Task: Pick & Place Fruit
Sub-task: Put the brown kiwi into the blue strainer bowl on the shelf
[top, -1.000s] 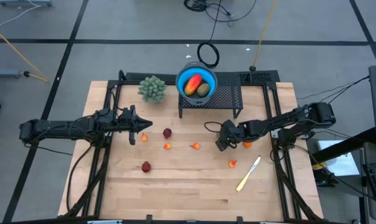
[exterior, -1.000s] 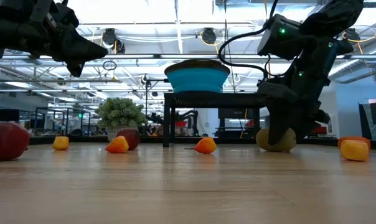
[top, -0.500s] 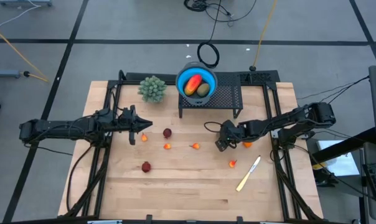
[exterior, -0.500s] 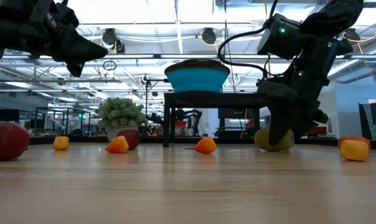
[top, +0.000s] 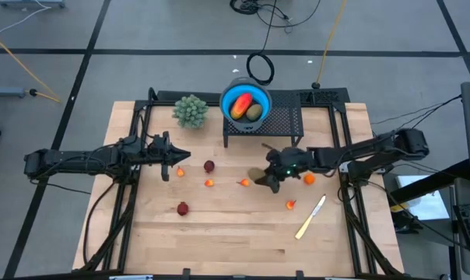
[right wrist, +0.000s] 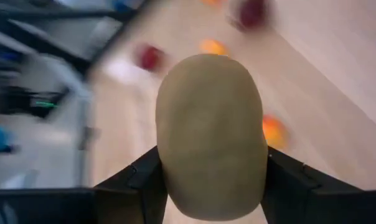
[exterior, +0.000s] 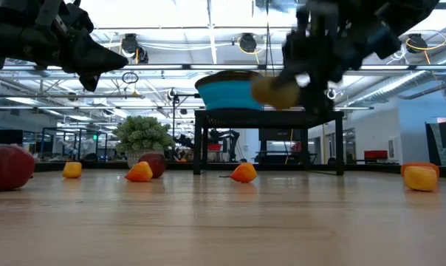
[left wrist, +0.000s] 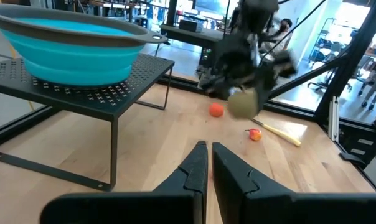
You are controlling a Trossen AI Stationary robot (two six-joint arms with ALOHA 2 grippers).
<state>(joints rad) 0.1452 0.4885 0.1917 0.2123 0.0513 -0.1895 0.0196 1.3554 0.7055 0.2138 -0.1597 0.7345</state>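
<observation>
Right end effector (top: 263, 178) clamped on brown-olive oval fruit (right wrist: 211, 134), lifted off the worktop (top: 235, 233) just in front of the black stand (top: 280, 124).

Lift presumably clears the stand for a drop into the blue bowl (top: 229, 97), which holds two pieces. Left end effector (top: 178, 159) shut, empty, parked above the left side. Worktop: pale wood planks; loose fruit (top: 183, 208), knife (top: 310, 217), green plant (top: 191, 110). Room: grey floor, open lab behind.

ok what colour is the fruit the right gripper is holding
Brown-olive; the oval fruit between the right gripper fingers shows best in the right wrist view.
</observation>
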